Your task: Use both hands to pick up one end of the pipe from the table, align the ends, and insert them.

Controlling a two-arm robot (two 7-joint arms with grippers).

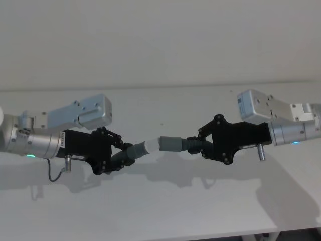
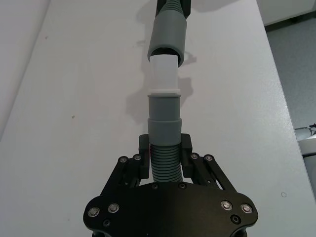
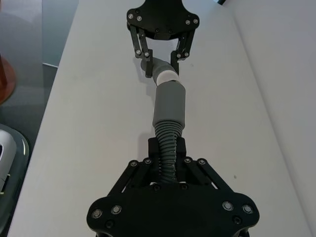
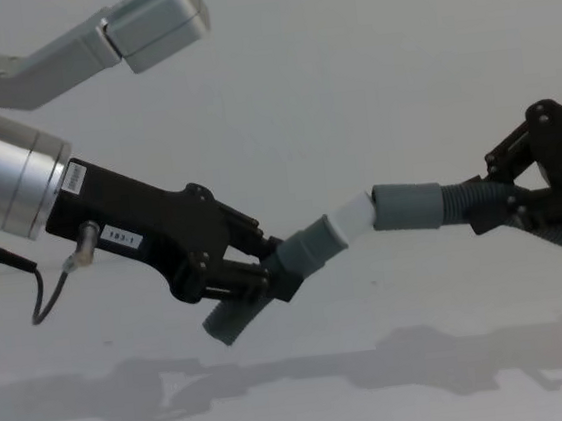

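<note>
Both pipe pieces hang above the table point(image 1: 160, 201). My left gripper point(image 1: 122, 153) point(image 2: 165, 148) point(image 4: 270, 272) is shut on the ribbed part of the left piece point(image 1: 136, 150) point(image 4: 303, 251). That piece's white tip point(image 1: 152, 145) point(image 2: 164, 74) point(image 4: 352, 215) meets the mouth of the wider grey cuff point(image 1: 170, 143) point(image 2: 168, 37) point(image 3: 169, 103) point(image 4: 411, 205). My right gripper point(image 1: 194, 143) point(image 3: 167, 148) point(image 4: 482, 211) is shut on the ribbed part behind that cuff. In the chest view the left piece slopes up toward the level right piece.
The table's far edge point(image 1: 160, 86) runs along a plain wall. Its near edge point(image 1: 200, 236) lies below the arms. In the right wrist view the left gripper point(image 3: 160, 57) shows farther off. Floor shows beyond the table's side point(image 2: 296, 98).
</note>
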